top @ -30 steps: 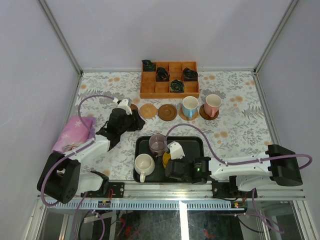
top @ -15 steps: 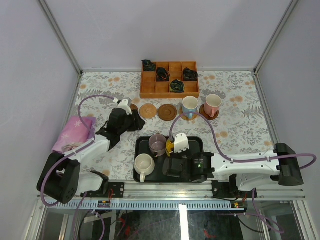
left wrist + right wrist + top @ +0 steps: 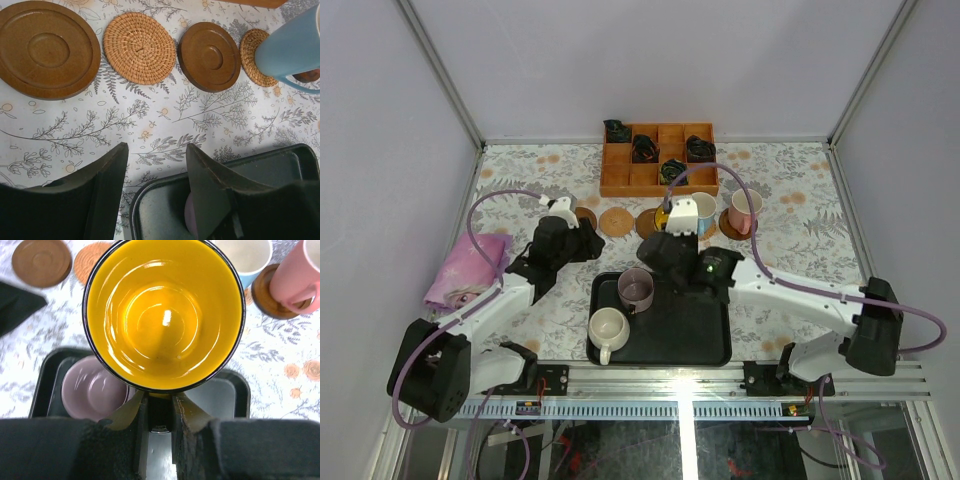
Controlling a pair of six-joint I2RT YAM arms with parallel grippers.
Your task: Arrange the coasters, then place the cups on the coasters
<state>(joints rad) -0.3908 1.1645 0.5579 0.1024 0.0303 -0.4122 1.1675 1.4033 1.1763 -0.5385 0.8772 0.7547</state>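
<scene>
My right gripper (image 3: 160, 402) is shut on the handle of the yellow cup (image 3: 164, 310), held upright in the air above the far edge of the black tray (image 3: 235, 395), near the coaster row. The mauve cup (image 3: 637, 288) and cream cup (image 3: 608, 328) stand in the tray. On coasters stand the blue cup (image 3: 704, 212) and pink cup (image 3: 746, 208). Three coasters lie bare: dark (image 3: 47, 50), woven tan (image 3: 140, 47), dark (image 3: 210, 56). My left gripper (image 3: 156, 165) hangs open and empty over the tablecloth just behind the tray's far left corner.
A wooden compartment box (image 3: 660, 160) with black items sits at the back behind the coasters. A pink cloth (image 3: 468, 265) lies at the left beside my left arm. The enclosure walls close in on both sides.
My right arm has lifted the yellow cup out of the tray and carried it back toward the coaster row. The left arm has shifted only slightly.
</scene>
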